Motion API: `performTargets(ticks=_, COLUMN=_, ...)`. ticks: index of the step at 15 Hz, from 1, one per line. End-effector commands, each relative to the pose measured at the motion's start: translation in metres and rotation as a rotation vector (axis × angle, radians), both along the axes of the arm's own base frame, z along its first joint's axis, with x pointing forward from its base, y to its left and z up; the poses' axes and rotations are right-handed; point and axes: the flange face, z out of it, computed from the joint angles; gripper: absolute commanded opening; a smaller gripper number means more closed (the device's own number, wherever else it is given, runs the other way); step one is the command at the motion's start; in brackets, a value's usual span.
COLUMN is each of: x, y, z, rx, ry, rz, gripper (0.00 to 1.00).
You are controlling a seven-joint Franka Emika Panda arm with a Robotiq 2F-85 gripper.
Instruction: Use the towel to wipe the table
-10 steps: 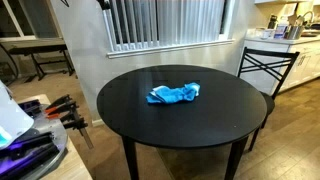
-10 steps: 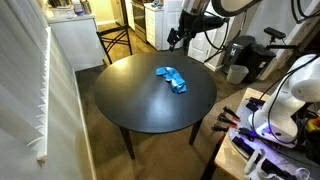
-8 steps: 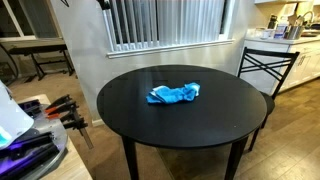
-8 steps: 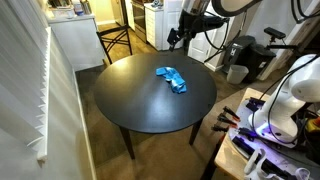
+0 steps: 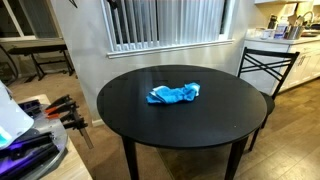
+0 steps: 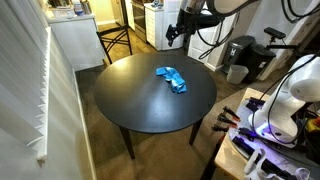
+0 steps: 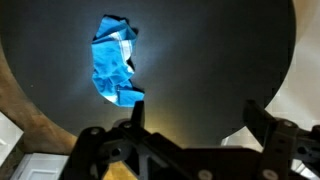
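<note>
A crumpled blue towel (image 5: 174, 94) lies near the middle of the round black table (image 5: 150, 120). It also shows in an exterior view (image 6: 171, 78) and in the wrist view (image 7: 115, 60). My gripper (image 6: 175, 33) hangs high above the table's far edge, well clear of the towel. In the wrist view the gripper (image 7: 192, 115) has its two fingers spread wide with nothing between them. The towel lies up and to the left of the fingers there.
A black metal chair (image 5: 265, 65) stands at the table's edge by the kitchen counter (image 5: 300, 45). Window blinds (image 5: 165, 20) run behind the table. A cluttered bench with clamps (image 5: 60, 110) and equipment (image 6: 275, 110) stand beside the table.
The gripper has shifted slightly above the table's edge. The towel has not moved.
</note>
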Motion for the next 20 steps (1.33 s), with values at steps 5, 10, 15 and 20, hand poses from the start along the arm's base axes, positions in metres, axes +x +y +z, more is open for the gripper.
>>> performTargets(ticks=5, x=0.125, y=-0.108, z=-0.055, rx=0.045, ry=0.006, rz=-0.438, gripper=1.0)
performTargets(ticks=10, x=0.131, y=-0.151, z=-0.111, rx=0.122, ry=0.071, rz=-0.712, gripper=1.0)
performTargets(ticks=15, x=0.13, y=-0.16, z=-0.13, rx=0.125, ry=0.12, rz=-0.778, gripper=1.0)
performTargets(ticks=20, x=0.131, y=-0.155, z=-0.122, rx=0.134, ry=0.112, rz=-0.762, gripper=1.0)
